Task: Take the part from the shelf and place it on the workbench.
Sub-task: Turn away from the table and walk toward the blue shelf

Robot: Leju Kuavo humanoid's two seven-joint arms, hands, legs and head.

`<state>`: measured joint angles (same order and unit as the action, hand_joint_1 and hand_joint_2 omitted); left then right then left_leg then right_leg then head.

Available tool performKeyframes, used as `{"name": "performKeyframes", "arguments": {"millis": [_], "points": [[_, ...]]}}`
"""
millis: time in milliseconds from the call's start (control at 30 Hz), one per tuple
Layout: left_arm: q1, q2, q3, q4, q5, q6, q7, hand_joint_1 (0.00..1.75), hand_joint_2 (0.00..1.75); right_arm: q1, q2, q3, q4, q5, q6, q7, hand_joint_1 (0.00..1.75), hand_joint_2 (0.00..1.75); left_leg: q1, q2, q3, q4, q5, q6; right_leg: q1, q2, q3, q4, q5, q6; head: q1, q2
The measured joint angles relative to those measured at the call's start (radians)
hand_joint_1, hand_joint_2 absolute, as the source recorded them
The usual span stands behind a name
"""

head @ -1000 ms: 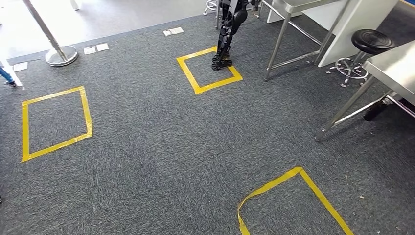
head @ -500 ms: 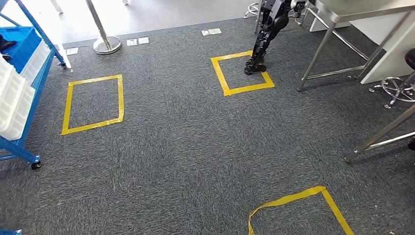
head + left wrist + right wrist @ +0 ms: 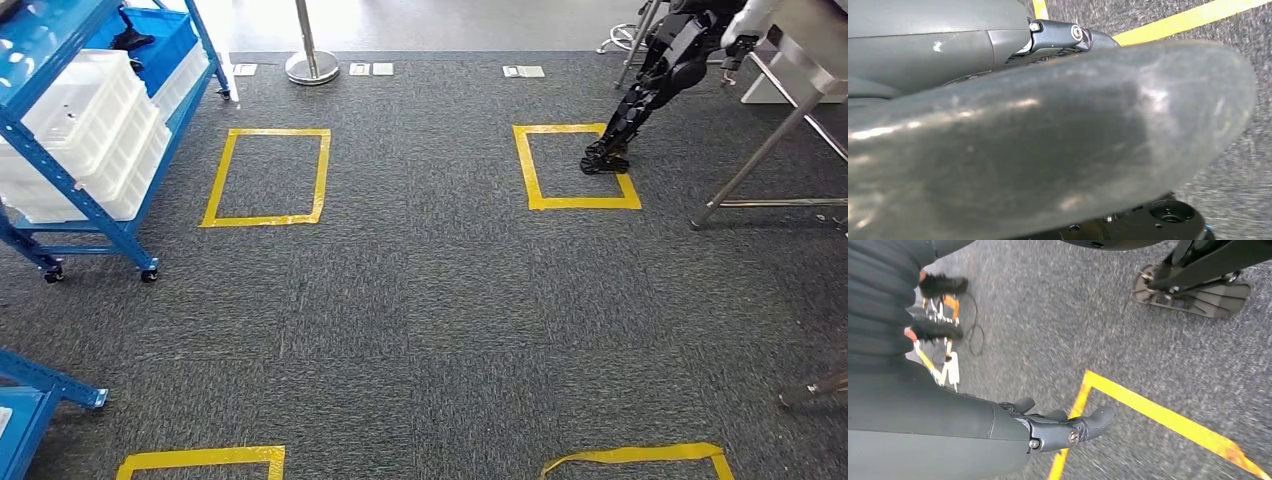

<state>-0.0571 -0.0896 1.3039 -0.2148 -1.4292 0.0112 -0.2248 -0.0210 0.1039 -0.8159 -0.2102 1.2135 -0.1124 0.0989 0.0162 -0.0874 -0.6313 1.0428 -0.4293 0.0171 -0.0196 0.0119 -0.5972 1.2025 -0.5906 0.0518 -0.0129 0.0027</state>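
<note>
Blue shelf (image 3: 75, 150) with white bins at left. Right hand (image 3: 1058, 427) empty, fingers (image 3: 1098, 419) loosely spread; left hand (image 3: 1058, 37) fingers' state unclear.

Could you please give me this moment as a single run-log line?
phase: walking toward shelf | shelf: ahead left, white bins on it | right hand: holds nothing, hanging over carpet | left hand: fingers unclear | workbench: ahead right

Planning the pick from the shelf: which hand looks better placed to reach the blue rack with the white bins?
Left, tentatively. The blue metal shelf rack with white plastic bins stands on the robot's left side. The right hand hangs empty over the carpet; the left hand is too close to judge.
</note>
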Motion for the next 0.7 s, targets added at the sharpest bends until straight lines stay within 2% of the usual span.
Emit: {"name": "performKeyframes", "arguments": {"millis": [33,67,100,133,167,200,233,267,333,367,433,567,633,667,700], "points": [[0.000,0.002,0.004,0.000,0.004,-0.008,-0.011,0.00,0.00,0.000,-0.002,-0.001,0.000,0.000,-0.003,0.000,0.00,1.75,-0.001,-0.014,-0.001,0.001,0.003,-0.005,-0.004,0.023,0.030,-0.070,0.027,0.008,0.000,0.000],[0.000,0.005,0.008,0.000,0.009,-0.019,-0.020,0.00,0.00,0.000,-0.003,-0.004,0.000,0.000,-0.006,0.000,0.00,1.75,-0.003,-0.026,-0.002,0.002,0.005,-0.011,-0.007,0.042,0.056,-0.130,0.050,0.010,0.000,0.000],[0.001,0.007,0.011,0.000,0.014,-0.029,-0.027,0.00,0.00,-0.001,-0.004,-0.007,0.000,0.000,-0.009,0.000,0.00,1.75,-0.004,-0.036,-0.004,0.001,0.008,-0.018,-0.007,0.057,0.071,-0.164,0.061,0.006,-0.001,0.000],[0.002,0.008,0.014,0.000,0.018,-0.039,-0.033,0.00,0.00,-0.001,-0.005,-0.011,0.000,0.000,-0.011,0.000,0.00,1.75,-0.005,-0.045,-0.005,-0.002,0.011,-0.026,-0.004,0.060,0.075,-0.177,0.066,-0.003,-0.002,0.000],[0.006,0.009,0.017,0.000,0.021,-0.046,-0.037,0.00,0.00,-0.002,-0.006,-0.014,0.000,-0.001,-0.013,-0.001,0.00,1.75,-0.003,-0.054,-0.007,-0.006,0.016,-0.033,-0.001,0.049,0.077,-0.178,0.070,-0.014,-0.002,0.000],[0.009,0.011,0.019,0.000,0.023,-0.050,-0.039,0.00,0.00,-0.003,-0.007,-0.016,0.000,-0.001,-0.015,-0.001,0.00,1.75,-0.001,-0.054,-0.010,-0.008,0.019,-0.039,-0.002,0.038,0.079,-0.179,0.075,-0.023,-0.003,0.000],[0.012,0.011,0.021,0.000,0.025,-0.053,-0.040,0.00,0.00,-0.003,-0.008,-0.017,0.000,-0.002,-0.016,-0.001,0.00,1.75,-0.001,-0.034,-0.016,0.002,0.011,-0.043,-0.003,0.025,0.080,-0.181,0.079,-0.032,-0.004,0.000],[0.014,0.012,0.023,0.000,0.026,-0.055,-0.042,0.00,0.00,-0.002,-0.009,-0.018,0.000,-0.002,-0.018,-0.002,0.00,1.75,-0.001,-0.004,-0.029,0.029,-0.009,-0.045,-0.005,0.012,0.081,-0.183,0.083,-0.040,-0.006,0.000],[0.013,0.012,0.026,0.000,0.027,-0.056,-0.049,0.00,0.00,0.003,-0.010,-0.022,0.000,-0.002,-0.021,-0.003,0.00,1.75,-0.003,0.061,-0.076,0.140,-0.081,-0.047,-0.001,-0.018,0.080,-0.184,0.086,-0.050,-0.011,0.000],[0.012,0.012,0.028,0.000,0.027,-0.056,-0.054,0.00,0.00,0.006,-0.010,-0.023,0.000,-0.002,-0.022,-0.004,0.00,1.75,-0.002,0.072,-0.099,0.195,-0.112,-0.048,0.002,-0.031,0.079,-0.184,0.086,-0.052,-0.012,0.000],[0.011,0.011,0.030,0.000,0.028,-0.056,-0.061,0.00,0.00,0.009,-0.010,-0.024,0.000,-0.002,-0.023,-0.005,0.00,1.75,-0.002,0.077,-0.124,0.255,-0.140,-0.050,0.005,-0.045,0.079,-0.183,0.085,-0.053,-0.012,0.000],[0.011,0.011,0.030,0.000,0.028,-0.056,-0.063,0.00,0.00,0.009,-0.010,-0.024,0.000,-0.002,-0.023,-0.005,0.00,1.75,-0.002,0.078,-0.129,0.269,-0.145,-0.050,0.007,-0.050,0.078,-0.183,0.085,-0.053,-0.012,0.000],[0.012,0.012,0.031,0.000,0.029,-0.056,-0.070,0.00,0.00,0.009,-0.010,-0.025,0.000,-0.002,-0.023,-0.006,0.00,1.75,-0.002,0.080,-0.128,0.278,-0.139,-0.051,0.009,-0.067,0.077,-0.183,0.085,-0.054,-0.012,0.000],[0.013,0.013,0.031,0.000,0.029,-0.056,-0.076,0.00,0.00,0.008,-0.011,-0.026,0.000,0.000,-0.023,-0.006,0.00,1.75,-0.003,0.096,-0.089,0.220,-0.111,-0.049,0.010,-0.083,0.080,-0.183,0.083,-0.053,-0.012,0.000],[0.013,0.014,0.032,0.000,0.030,-0.056,-0.082,0.00,0.00,0.006,-0.011,-0.027,0.000,0.003,-0.023,-0.008,0.00,1.75,-0.008,0.109,-0.046,0.151,-0.084,-0.041,0.013,-0.106,0.084,-0.184,0.080,-0.048,-0.011,0.000]]}}
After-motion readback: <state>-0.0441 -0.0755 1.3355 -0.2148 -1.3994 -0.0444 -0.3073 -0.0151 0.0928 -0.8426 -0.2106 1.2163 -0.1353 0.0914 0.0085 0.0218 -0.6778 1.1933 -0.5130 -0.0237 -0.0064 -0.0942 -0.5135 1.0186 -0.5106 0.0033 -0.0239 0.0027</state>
